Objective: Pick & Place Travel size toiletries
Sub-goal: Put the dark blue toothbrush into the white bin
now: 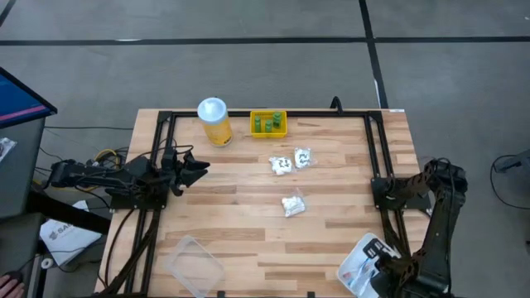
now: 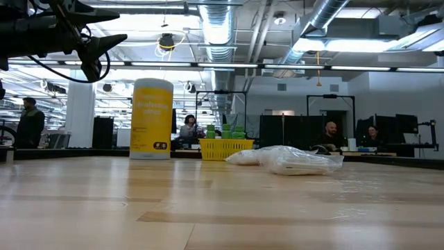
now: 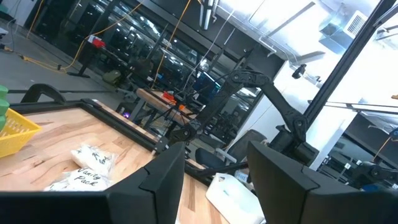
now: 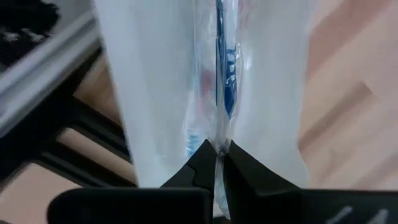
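Observation:
Three crinkled white packets (image 1: 281, 164) (image 1: 303, 157) (image 1: 292, 203) lie flat mid-table; the low view shows them as a heap (image 2: 284, 160), and the left wrist view shows packets (image 3: 87, 167). Green pieces (image 1: 268, 123) sit in the small yellow tray. Blue-white and red-white sticks (image 4: 225, 81) are inside a clear plastic bag (image 1: 358, 266) at the table's near right corner. My right gripper (image 4: 215, 163) is shut on that bag. My left gripper (image 1: 197, 169) hovers open over the table's left side, pointing toward the packets. My right gripper pinches the clear plastic bag between its two fingers, at a gathered fold of film (image 4: 216, 140) beside the blue stick. The film spreads out on both sides beyond the fingertips (image 4: 200, 160). The pinched part of the bag is lifted above the table.
A tall yellow jar with a white lid (image 1: 214, 121) stands at the far edge, left of the yellow tray (image 1: 282, 132). A clear plastic box (image 1: 194, 264) lies near the near left edge. Black frame bars (image 1: 374, 157) run along both sides. People sit in the room beyond (image 2: 331, 134).

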{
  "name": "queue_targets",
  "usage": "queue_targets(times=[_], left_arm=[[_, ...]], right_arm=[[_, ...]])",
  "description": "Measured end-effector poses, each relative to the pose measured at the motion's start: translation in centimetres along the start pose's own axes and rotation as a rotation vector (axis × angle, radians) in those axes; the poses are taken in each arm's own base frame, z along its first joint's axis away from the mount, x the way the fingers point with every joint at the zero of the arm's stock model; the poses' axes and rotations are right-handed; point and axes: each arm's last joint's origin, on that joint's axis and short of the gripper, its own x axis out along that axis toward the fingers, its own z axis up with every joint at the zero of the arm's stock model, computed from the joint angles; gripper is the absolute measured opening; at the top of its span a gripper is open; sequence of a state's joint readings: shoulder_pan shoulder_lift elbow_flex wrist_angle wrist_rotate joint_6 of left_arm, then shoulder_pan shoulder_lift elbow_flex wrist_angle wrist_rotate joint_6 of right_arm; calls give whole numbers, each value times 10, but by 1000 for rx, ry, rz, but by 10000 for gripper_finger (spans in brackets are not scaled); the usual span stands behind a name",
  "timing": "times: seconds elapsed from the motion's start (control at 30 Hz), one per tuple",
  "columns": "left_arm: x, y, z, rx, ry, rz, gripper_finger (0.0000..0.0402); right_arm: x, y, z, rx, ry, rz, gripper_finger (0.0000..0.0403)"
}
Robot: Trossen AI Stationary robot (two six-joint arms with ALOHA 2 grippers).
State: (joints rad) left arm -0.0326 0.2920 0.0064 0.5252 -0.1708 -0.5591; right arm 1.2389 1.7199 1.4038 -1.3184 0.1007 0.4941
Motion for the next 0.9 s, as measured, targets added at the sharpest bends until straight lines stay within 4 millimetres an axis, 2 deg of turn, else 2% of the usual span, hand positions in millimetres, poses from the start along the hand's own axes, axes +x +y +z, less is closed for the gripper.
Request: queue_targets(times=[0.33, 0.9], left_arm=[[0, -1, 1, -3, -14, -9, 172], [0, -2, 4, -14, -43, -7, 172]], right_arm=[[27, -13, 4, 22, 39, 51, 16], [32, -23, 3, 9, 108, 108, 72]])
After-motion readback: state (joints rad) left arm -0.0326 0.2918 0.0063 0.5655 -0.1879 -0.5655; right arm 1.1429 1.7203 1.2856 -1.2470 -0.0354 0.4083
